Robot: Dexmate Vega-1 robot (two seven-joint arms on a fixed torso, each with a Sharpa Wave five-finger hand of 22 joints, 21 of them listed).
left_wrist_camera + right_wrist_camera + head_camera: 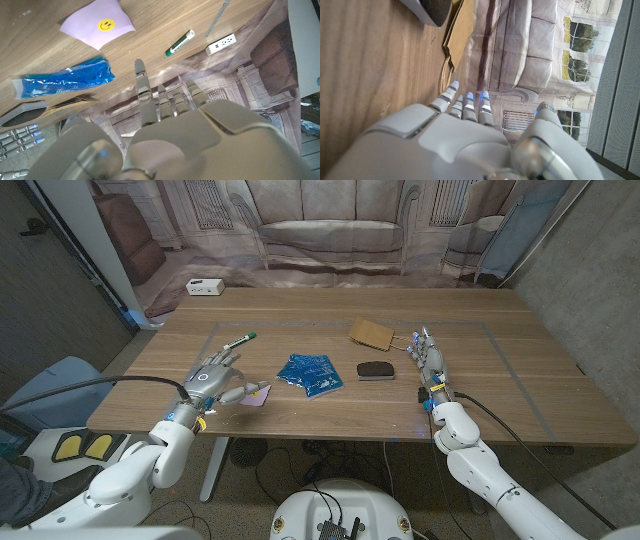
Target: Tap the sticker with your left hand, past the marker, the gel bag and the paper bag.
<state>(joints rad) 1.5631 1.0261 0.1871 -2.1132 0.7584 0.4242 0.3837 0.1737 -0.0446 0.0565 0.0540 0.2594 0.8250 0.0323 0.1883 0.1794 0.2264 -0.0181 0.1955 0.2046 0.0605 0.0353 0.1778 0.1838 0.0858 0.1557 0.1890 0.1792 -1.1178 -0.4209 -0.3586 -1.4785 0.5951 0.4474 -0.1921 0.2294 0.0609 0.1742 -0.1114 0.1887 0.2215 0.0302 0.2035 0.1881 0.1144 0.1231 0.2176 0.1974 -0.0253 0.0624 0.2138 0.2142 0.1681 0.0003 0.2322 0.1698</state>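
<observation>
The sticker [257,395] is a lilac slip with a yellow smiley [100,23], lying near the table's front left. My left hand [213,375] is just left of it with its fingers spread and nothing in them [165,130]; its thumb reaches toward the slip's edge. A green-capped marker [238,341] [180,42] lies beyond the hand. At the middle of the table lies the blue gel bag [311,372] [65,80]. The brown paper bag [372,332] [457,35] is further back. My right hand [430,360] [455,135] waits at the right, fingers straight, holding nothing.
A black-and-grey whiteboard eraser [377,370] [432,7] lies between the gel bag and my right hand. A white box [204,286] [220,44] sits at the table's [500,400] far left edge. A printed backdrop hangs behind the table.
</observation>
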